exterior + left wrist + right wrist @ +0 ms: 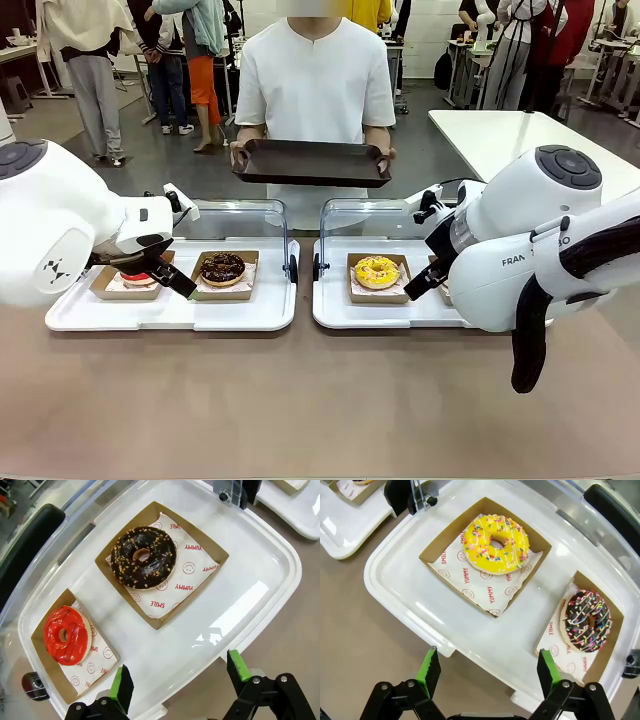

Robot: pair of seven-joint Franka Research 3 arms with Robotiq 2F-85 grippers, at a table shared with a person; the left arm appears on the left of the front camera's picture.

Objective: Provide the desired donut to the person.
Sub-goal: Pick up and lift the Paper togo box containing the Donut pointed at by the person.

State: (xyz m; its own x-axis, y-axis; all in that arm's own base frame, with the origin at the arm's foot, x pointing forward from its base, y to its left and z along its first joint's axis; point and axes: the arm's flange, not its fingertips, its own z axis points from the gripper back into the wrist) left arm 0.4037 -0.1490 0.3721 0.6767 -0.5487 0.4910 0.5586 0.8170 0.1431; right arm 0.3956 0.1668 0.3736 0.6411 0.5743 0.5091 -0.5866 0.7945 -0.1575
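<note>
The person (316,80) stands at the far side of the table, holding a dark empty tray (310,163) with both hands. On the left white tray (170,312) a red-glazed donut (66,635) and a chocolate donut with nuts (143,557) each lie in a cardboard box. The right white tray (385,313) carries a yellow sprinkled donut (496,544) and a chocolate sprinkled donut (587,621). My left gripper (180,677) hovers open over the left tray's near edge. My right gripper (489,671) hovers open over the right tray's near edge. Neither touches a donut.
Clear hinged lids (240,215) stand open behind both trays. The brown table (300,400) stretches bare in front of them. A white table (520,135) stands at the back right. Several other people stand farther off.
</note>
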